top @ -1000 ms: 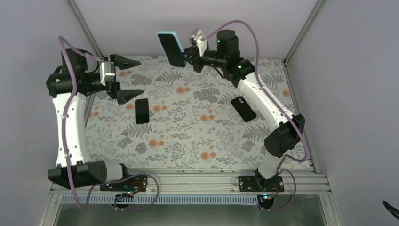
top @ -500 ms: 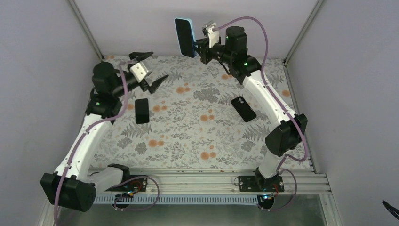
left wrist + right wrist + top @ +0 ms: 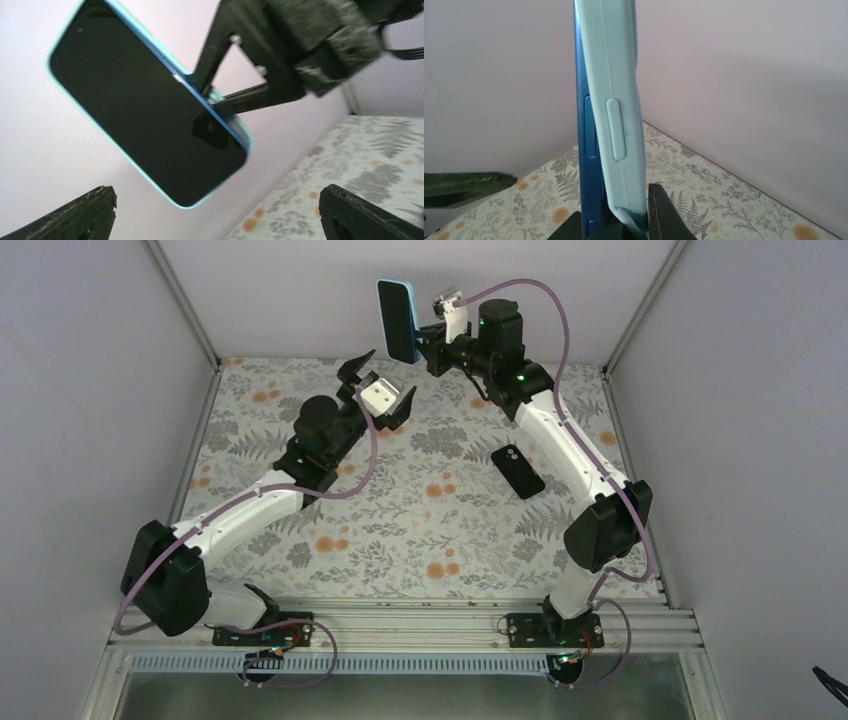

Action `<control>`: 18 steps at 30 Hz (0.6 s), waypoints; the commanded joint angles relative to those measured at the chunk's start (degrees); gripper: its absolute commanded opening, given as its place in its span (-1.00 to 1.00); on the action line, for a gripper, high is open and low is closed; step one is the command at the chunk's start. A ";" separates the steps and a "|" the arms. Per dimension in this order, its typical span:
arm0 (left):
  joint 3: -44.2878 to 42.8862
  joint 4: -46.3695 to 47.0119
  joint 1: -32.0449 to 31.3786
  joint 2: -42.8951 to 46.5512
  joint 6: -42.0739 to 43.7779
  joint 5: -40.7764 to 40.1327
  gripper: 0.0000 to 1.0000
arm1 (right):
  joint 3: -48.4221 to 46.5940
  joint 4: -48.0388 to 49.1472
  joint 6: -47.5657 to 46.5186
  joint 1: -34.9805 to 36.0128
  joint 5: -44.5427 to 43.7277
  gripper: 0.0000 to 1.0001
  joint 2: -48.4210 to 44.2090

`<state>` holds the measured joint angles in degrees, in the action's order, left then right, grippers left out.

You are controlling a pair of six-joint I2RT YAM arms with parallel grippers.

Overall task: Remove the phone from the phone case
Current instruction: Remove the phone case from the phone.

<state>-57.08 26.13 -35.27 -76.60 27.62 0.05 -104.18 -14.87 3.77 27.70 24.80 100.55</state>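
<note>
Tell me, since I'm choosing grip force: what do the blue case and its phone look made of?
The case looks like soft matte silicone or rubber: its pale wall bows off the phone. The phone seems rigid: glossy, glass-like black screen, smooth dark blue edge.

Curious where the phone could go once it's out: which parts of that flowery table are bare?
Barest is the near middle of the table, between the left arm and right arm. The far left corner also shows bare. Crowded: the back, where the left gripper and right gripper flank the cased phone, and around the black phone.
</note>
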 commanded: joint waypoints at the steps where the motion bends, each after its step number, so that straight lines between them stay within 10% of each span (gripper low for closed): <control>1: 0.20 12.43 -1.13 -2.74 2.43 -13.55 1.00 | -0.75 5.30 2.07 0.19 0.56 -0.93 -0.70; 18: -3.58 16.79 -1.96 -10.35 2.10 -16.00 1.00 | -2.33 4.85 2.28 0.21 2.22 -0.93 1.28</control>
<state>-58.08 39.05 -36.88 -87.09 30.20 -14.72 -104.20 -14.66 5.02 27.70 25.50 101.89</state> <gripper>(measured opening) 0.999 0.064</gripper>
